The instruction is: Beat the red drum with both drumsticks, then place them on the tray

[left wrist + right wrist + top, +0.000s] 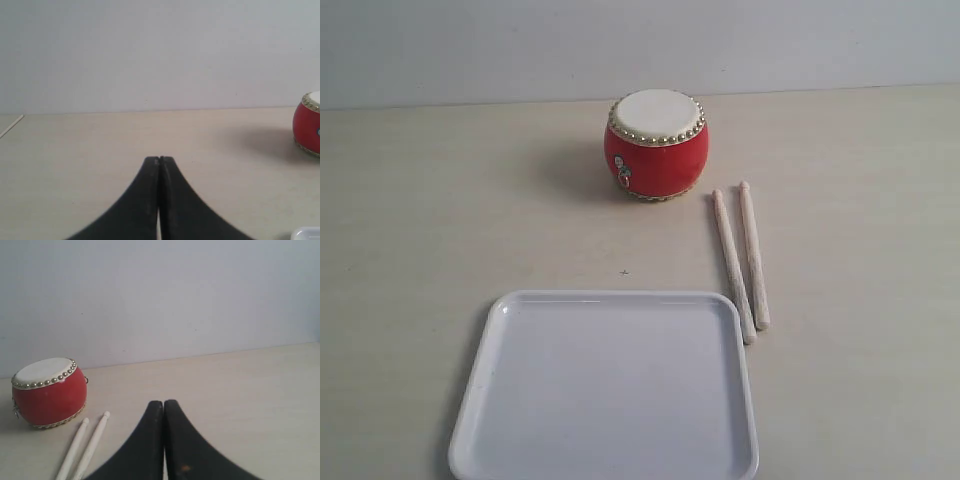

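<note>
Exterior: the red drum [657, 146] stands toward the bench's [440, 220] far edge. The drumsticks [733, 265] lie on the bench just beside the tray [610, 390], which sits at the near edge.

Left wrist: the left end effector [159, 160] is pressed fully closed and grips nothing.

Right wrist: the right end effector [163, 404] is likewise closed and holds nothing.

Gloss is noted on the red drum [657, 162], metal on its studs [657, 141]; drumsticks [734, 266] matt wood; tray [610, 390] smooth plastic.

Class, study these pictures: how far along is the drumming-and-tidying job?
Done: nothing yet; both drumsticks lie on the table beside the tray. In hand: nothing; left gripper and right gripper are shut, empty. Left: pick up the sticks, beat the drum, lay them on the tray.
</note>
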{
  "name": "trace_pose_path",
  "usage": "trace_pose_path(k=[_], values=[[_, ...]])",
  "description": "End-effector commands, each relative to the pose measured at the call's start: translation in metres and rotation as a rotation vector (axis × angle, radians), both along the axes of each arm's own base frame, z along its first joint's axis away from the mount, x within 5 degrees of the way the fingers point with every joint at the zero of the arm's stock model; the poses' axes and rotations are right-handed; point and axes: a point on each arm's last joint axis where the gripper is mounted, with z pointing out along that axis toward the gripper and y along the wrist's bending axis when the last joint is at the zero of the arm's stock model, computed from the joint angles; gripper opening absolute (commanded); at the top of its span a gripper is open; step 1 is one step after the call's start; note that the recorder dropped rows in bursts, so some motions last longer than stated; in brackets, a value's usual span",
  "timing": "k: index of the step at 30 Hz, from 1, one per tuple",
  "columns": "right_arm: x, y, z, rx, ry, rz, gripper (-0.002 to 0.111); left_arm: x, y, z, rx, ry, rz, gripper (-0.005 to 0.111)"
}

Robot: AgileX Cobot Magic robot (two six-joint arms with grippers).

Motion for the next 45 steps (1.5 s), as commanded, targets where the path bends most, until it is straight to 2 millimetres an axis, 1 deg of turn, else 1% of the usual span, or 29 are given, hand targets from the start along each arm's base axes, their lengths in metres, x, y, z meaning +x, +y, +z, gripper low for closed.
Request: trace_pose_path(k=[1,30,40,42,45], values=[[0.0,0.0,-0.001,-0.001,-0.008,-0.006,0.0,0.0,0.0,0.002,-0.005,-0.021,0.004,0.0],[0.0,0.0,-0.001,-0.001,-0.008,-0.006,0.0,0.0,0.0,0.002,-0.005,-0.021,0.004,0.0],[0.0,0.0,-0.001,-0.001,-0.008,-0.006,0.0,0.0,0.001,0.002,0.212,-0.03,-0.006,0.0],[0.0,0.0,-0.001,-0.001,-0.008,-0.006,0.0,0.0,0.0,0.004,0.182,-0.056,-0.006,0.0],[0.0,0.0,-0.001,-0.001,-0.008,-0.006,0.0,0.0,-0.001,0.012,0.054,-0.14,-0.007,0.0]])
